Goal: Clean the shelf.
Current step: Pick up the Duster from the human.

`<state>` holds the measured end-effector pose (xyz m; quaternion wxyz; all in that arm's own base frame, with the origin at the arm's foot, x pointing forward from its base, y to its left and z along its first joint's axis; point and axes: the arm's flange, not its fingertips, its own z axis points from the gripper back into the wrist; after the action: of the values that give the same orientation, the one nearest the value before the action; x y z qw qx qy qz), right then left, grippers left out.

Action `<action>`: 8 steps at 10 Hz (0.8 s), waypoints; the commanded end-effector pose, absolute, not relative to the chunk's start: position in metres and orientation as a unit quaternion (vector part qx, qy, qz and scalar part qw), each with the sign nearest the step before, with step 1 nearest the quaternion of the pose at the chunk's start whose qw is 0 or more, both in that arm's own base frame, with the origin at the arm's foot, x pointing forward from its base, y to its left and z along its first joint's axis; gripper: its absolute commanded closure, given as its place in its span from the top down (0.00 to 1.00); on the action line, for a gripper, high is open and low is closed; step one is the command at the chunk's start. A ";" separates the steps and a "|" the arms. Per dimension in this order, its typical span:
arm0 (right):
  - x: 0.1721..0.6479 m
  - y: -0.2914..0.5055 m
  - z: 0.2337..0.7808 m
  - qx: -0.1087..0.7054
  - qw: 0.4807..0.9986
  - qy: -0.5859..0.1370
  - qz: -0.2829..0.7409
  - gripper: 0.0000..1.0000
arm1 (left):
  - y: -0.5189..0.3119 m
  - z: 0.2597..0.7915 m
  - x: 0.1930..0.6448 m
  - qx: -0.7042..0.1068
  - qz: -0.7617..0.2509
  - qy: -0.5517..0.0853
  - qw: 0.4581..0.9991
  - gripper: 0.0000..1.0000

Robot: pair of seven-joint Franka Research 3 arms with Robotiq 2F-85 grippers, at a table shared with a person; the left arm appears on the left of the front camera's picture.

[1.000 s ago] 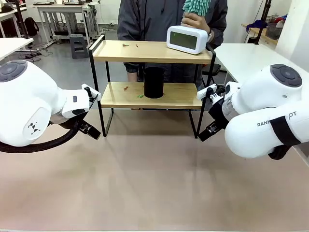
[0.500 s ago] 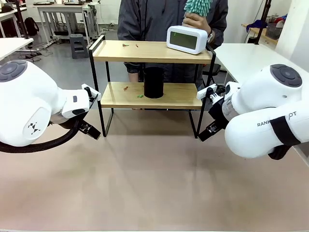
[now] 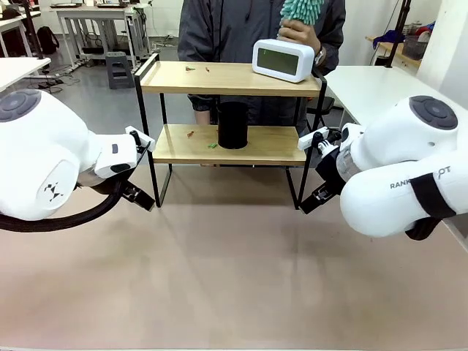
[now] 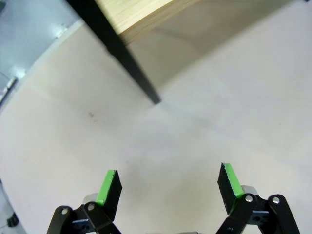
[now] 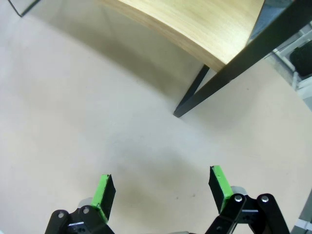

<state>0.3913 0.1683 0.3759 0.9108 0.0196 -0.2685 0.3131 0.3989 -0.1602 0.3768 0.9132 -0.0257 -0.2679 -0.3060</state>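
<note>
Shelf, white clock on top, black cylinder below (small bits beside it) — left gripper, right gripper, both agape, empty.

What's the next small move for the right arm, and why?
Probably raise the right gripper toward the clock to lift it off the shelf. It and the left gripper hang open and empty, low by the shelf legs. Crumbs lie on the clock's level, and the person's hand holds a duster behind the clock.
</note>
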 end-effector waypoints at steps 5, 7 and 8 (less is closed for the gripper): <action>0.281 -0.074 0.516 0.468 0.851 -0.237 0.023 1.00 | -0.020 0.550 0.289 -0.356 -0.153 -0.290 0.875 1.00; 0.250 -0.168 0.464 0.584 0.753 -0.283 -0.108 1.00 | 0.089 0.523 0.282 -0.446 -0.051 -0.322 0.834 1.00; 0.231 -0.194 0.436 0.609 0.713 -0.307 -0.159 1.00 | 0.130 0.496 0.287 -0.481 -0.007 -0.313 0.819 1.00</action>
<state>0.2272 -0.1920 0.4839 0.8083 0.5277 -0.2581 -0.0383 0.2755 0.1184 0.5511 0.8371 -0.4453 -0.3157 -0.0351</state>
